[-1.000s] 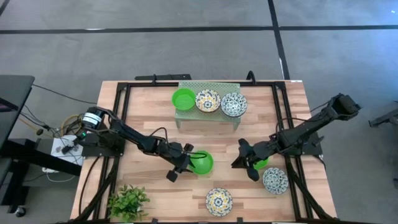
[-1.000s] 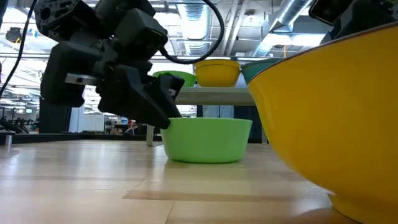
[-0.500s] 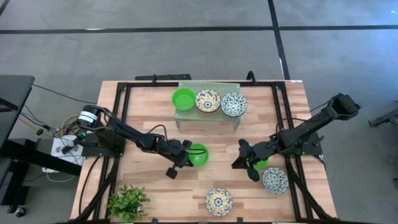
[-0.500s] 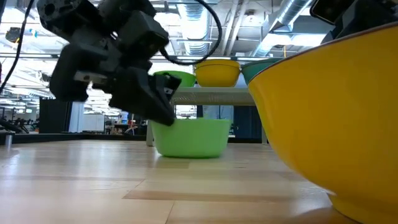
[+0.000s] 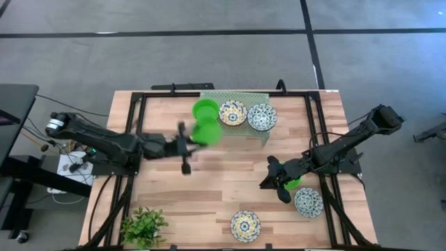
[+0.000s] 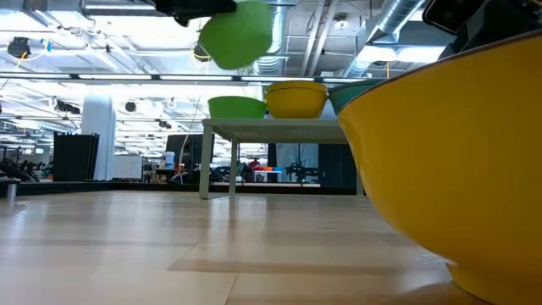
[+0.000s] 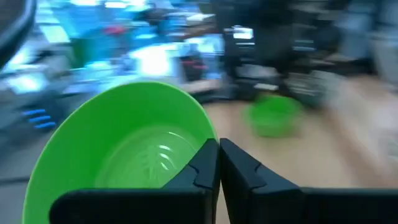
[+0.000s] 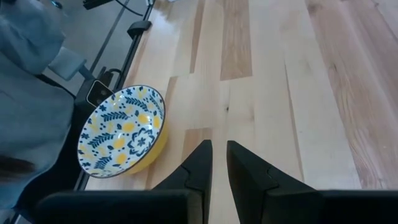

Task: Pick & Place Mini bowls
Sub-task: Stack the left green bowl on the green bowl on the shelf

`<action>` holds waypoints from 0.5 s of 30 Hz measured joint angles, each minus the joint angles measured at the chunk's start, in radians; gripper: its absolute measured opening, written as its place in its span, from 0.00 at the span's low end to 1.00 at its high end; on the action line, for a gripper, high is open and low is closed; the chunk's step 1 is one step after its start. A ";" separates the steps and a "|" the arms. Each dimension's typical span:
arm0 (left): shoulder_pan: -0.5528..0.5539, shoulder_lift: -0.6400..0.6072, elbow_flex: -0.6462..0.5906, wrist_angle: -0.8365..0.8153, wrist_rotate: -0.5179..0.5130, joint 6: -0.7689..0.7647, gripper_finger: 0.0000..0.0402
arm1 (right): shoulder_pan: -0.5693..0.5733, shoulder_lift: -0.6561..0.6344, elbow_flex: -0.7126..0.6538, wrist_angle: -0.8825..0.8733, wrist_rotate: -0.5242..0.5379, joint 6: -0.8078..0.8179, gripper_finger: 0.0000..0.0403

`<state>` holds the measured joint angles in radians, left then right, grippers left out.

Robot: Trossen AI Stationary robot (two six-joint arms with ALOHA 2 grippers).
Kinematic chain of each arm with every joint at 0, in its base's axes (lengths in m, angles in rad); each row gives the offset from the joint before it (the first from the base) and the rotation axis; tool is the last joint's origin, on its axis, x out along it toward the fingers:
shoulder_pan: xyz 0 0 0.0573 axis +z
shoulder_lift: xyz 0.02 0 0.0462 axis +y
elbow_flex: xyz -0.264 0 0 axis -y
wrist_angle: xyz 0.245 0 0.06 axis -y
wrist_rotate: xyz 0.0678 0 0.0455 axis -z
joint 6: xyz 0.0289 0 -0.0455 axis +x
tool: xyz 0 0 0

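My left gripper (image 7: 219,159) is shut on a plain green mini bowl (image 5: 208,132) and holds it in the air by the near left corner of the pale green rack (image 5: 233,96). In the low view this bowl (image 6: 237,34) hangs above the rack top. On the rack stand a green bowl (image 5: 205,109), a yellow-blue floral bowl (image 5: 233,112) and a blue floral bowl (image 5: 262,116). My right gripper (image 8: 219,155) hovers over the table's right half with a narrow gap between its fingers and nothing in it. A green bowl (image 5: 293,184) rests on the table under its wrist. My left gripper pinches the green bowl's rim (image 7: 211,135), with one finger (image 7: 202,167) inside the bowl and the other (image 7: 239,171) outside. The fingers come nearly level from the table's left side. The bowl is lifted clear and tipped, its opening turned toward the wrist.
A yellow-blue floral bowl (image 5: 245,225) sits near the front edge and fills the right of the low view. A blue floral bowl (image 5: 308,202) lies at the near right. A leafy plant (image 5: 144,226) stands at the near left corner. Bare wood lies mid-table.
My left gripper has taken hold of the green bowl at mid-table, dragged it a little toward the left, then carried it up and toward the far edge, to the rack's near left corner. Its wrist has tipped up toward level. The bowl has left the table and tipped.
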<state>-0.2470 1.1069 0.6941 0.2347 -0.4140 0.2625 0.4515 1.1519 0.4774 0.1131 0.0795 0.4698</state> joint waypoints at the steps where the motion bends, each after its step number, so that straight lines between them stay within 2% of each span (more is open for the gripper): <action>1: 0.015 -0.027 0.000 -0.007 -0.045 0.018 0.03 | 0.000 0.000 0.000 0.000 0.000 0.000 0.11; 3: 0.055 -0.071 0.000 -0.033 -0.084 0.047 0.02 | 0.000 0.000 0.000 0.000 0.000 0.000 0.11; 8: 0.190 -0.099 0.000 -0.049 -0.065 -0.032 0.03 | 0.000 0.000 0.000 0.000 0.000 0.000 0.11; 15: 0.374 -0.036 0.000 -0.050 0.173 -0.094 0.02 | -0.010 0.000 0.000 0.000 0.000 0.000 0.11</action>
<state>0.1271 1.0708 0.6945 0.1844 -0.2408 0.1687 0.4414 1.1519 0.4774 0.1135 0.0795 0.4702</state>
